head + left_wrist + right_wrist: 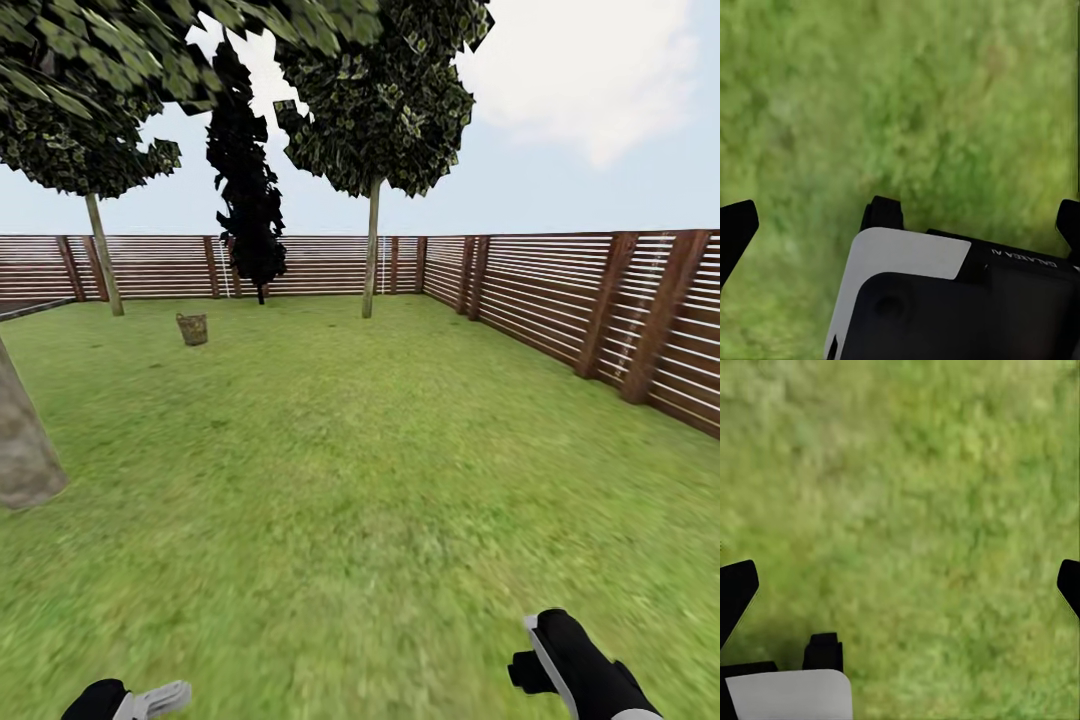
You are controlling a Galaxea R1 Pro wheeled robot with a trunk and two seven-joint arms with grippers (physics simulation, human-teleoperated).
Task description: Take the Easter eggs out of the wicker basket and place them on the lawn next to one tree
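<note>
Head view: open lawn [380, 480], slatted fence [560, 300] bounding right; wicker basket [192, 328] far off. Left gripper [900, 217] and right gripper [900, 577]: spread, empty.

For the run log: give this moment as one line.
phase: approach | brown wicker basket: far ahead on lawn | eggs: not discernible | left gripper: open, empty | right gripper: open, empty

Head camera: my high forward view over lawn [330, 480] toward fence [560, 300]. Wrist cameras: close, facing grass, shared with head.

Glossy black arm shells with white panels; left end effector [900, 225] has black fingertips [736, 225].
</note>
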